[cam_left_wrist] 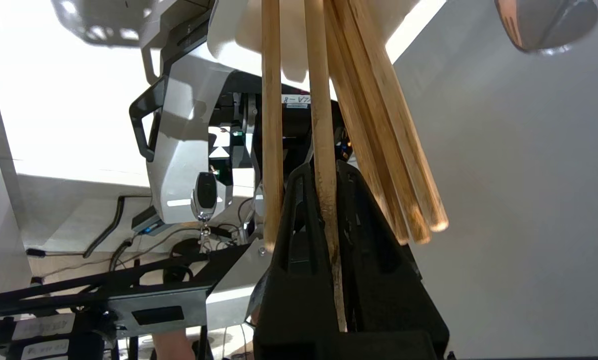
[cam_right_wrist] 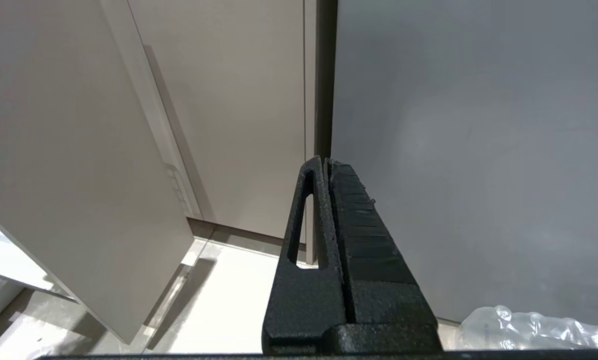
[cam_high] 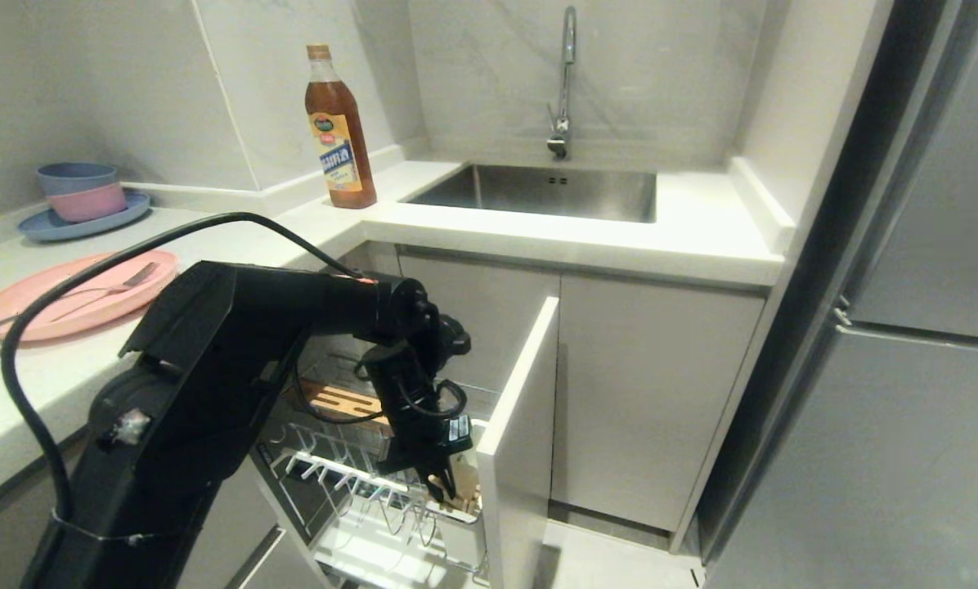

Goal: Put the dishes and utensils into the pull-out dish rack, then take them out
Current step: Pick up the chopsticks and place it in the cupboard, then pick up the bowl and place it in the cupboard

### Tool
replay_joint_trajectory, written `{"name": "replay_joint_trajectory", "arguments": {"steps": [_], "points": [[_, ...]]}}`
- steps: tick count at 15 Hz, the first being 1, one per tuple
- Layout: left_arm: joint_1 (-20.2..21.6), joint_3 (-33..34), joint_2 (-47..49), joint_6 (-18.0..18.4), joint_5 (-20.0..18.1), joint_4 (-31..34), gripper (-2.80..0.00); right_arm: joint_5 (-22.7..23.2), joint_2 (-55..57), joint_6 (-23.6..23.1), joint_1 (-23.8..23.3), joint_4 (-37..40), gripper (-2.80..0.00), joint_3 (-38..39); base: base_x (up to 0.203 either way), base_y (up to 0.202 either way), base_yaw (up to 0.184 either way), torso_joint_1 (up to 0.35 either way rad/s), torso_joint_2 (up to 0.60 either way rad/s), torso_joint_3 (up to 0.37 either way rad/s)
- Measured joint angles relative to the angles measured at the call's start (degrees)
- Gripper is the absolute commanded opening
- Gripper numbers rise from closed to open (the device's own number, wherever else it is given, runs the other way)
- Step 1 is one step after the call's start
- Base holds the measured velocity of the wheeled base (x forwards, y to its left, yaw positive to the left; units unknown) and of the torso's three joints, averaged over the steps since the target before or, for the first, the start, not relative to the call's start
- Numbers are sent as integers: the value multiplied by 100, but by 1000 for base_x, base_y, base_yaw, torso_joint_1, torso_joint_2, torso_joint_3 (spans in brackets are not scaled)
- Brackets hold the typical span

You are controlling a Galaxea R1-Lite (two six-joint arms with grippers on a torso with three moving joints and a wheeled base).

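A: Where is the left gripper (cam_high: 448, 489) now, and what do its fingers do?

B: It hangs down inside the pull-out dish rack (cam_high: 350, 483), at the right near corner, just behind the pale front panel (cam_high: 522, 425). In the left wrist view the fingers (cam_left_wrist: 299, 220) are closed on one chopstick (cam_left_wrist: 324, 150). Its long axis runs straight along the fingers, so it stands about upright, with the far end in the white utensil caddy (cam_left_wrist: 239, 35).

A: Only one stick?

B: Only one is between the fingers. A second stick (cam_left_wrist: 272, 125) stands just beside, touching the outside of one finger, and several more (cam_left_wrist: 384, 125) lean away on the other side. So I judge the coming move turns on this upright axis: to go in or out cleanly, the stick must travel along its own length.

A: And the other things of the task?

B: The pink plate (cam_high: 39, 307) lies on the desk at the far left, with the fork (cam_high: 109, 288) across it. I do not see the cream bowl. The right gripper (cam_right_wrist: 329, 172) is well apart, with fingers closed on nothing, facing plain cabinet doors (cam_right_wrist: 229, 110).

A: Any writing?

B: The brown bottle (cam_high: 339, 131) beside the sink (cam_high: 538, 192) has a yellow label, too small for me to read. In the wrist view, a small white sticker (cam_left_wrist: 296, 100) shows something like "A-8", seen reversed.
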Motion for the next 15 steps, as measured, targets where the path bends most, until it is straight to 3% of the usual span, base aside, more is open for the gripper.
{"name": "replay_joint_trajectory", "arguments": {"steps": [2, 3, 15], "points": [[0, 0, 16, 0, 11, 0, -280, 0, 0, 0, 0, 0, -280, 0, 0, 0, 0, 0, 0, 0], [-2, 0, 16, 5, 22, 7, 0, 0, -2, 0, 0, 0, -280, 0, 0, 0, 0, 0, 0, 0], [-22, 18, -813, -55, 496, 284, 0, 0, -1, 0, 0, 0, -280, 0, 0, 0, 0, 0, 0, 0]]}}
